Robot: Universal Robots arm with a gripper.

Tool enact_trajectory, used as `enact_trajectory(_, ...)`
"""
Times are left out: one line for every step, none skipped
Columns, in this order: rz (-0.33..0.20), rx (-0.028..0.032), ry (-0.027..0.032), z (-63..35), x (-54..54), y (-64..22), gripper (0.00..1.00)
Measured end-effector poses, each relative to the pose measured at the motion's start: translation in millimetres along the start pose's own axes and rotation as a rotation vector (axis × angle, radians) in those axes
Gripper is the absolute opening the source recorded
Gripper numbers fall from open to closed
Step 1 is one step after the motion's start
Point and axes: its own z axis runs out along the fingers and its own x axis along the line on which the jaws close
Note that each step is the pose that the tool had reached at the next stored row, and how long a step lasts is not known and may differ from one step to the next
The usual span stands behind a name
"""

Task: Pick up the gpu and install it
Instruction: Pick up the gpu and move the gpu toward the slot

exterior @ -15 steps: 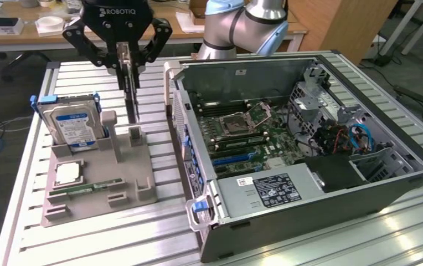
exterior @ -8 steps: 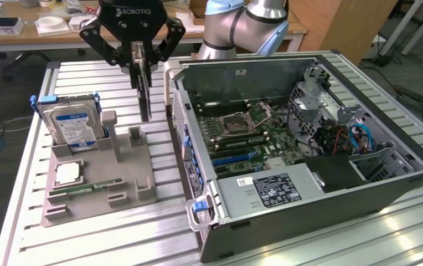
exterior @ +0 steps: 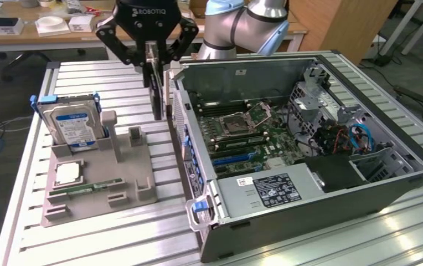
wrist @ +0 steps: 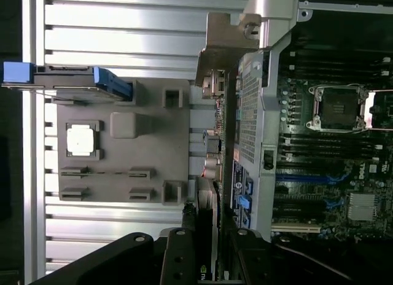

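My gripper (exterior: 152,60) is shut on the gpu (exterior: 156,94), a thin dark card that hangs edge-on and upright below the fingers. It hovers above the slatted table, in the gap between the grey holder (exterior: 101,183) and the open computer case (exterior: 300,149). In the wrist view the gpu (wrist: 216,144) runs away from the gripper (wrist: 212,260), and its silver bracket (wrist: 230,42) sits at the far end, alongside the case wall. The motherboard (exterior: 248,138) lies exposed inside the case.
A blue-labelled hard drive (exterior: 75,124) stands upright in the holder. A processor (exterior: 67,173) and a green memory stick (exterior: 86,188) lie in it too. Desks and cables sit beyond the table (exterior: 108,233).
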Motion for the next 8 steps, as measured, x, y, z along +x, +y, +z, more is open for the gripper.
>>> enact_trajectory(0.0,-0.0001,-0.0001,0.1,-2.2,-0.1,0.27)
enact_trajectory(0.0,-0.0001,0.0,0.0,-4.7,-0.1,0.27)
enact_trajectory(0.0,0.0,0.0,0.0,-6.7,-0.2,0.27)
enact_trajectory(0.0,-0.0001,-0.0001,0.1,-8.8,-0.2,0.27)
enact_trajectory(0.0,0.0,0.0,0.0,-11.2,-0.3,0.27)
enact_trajectory(0.0,0.0,0.0,0.0,-13.7,-0.3,0.27)
enact_trajectory(0.0,0.0,0.0,0.0,-16.0,-0.4,0.27)
enact_trajectory(0.0,-0.0001,0.0,0.1,-18.2,-0.4,0.27)
